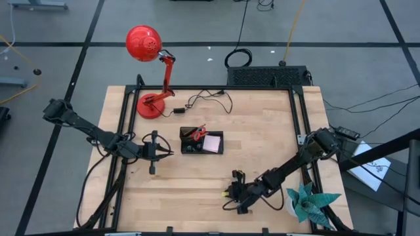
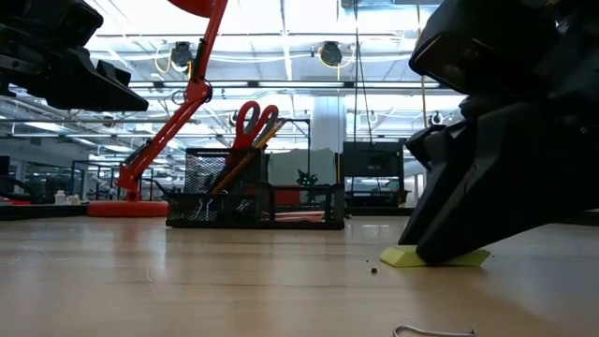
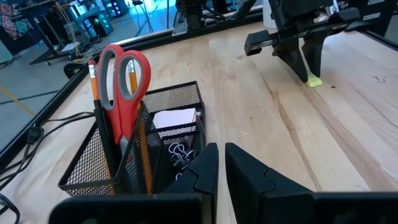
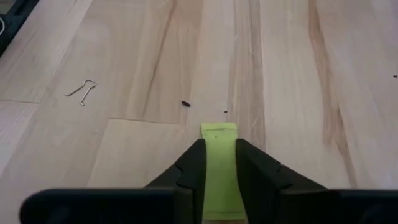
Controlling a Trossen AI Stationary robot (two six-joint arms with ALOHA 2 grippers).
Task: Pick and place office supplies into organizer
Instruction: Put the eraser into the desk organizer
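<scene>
Yellow-green piece flat on table, clamped between right jaws: grasp step. Next: lift, carry to organizer. Left jaws together, idle beside organizer.

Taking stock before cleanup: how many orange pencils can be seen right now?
2. Both orange pencils stand in the organizer's tall mesh compartment: one beside the scissors' red handles, one seen through a handle loop. More may be hidden among the pens.

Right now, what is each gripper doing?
Left gripper: shut, empty, beside the organizer.
Right gripper: fingers closed around the yellow-green piece on the table.
</scene>
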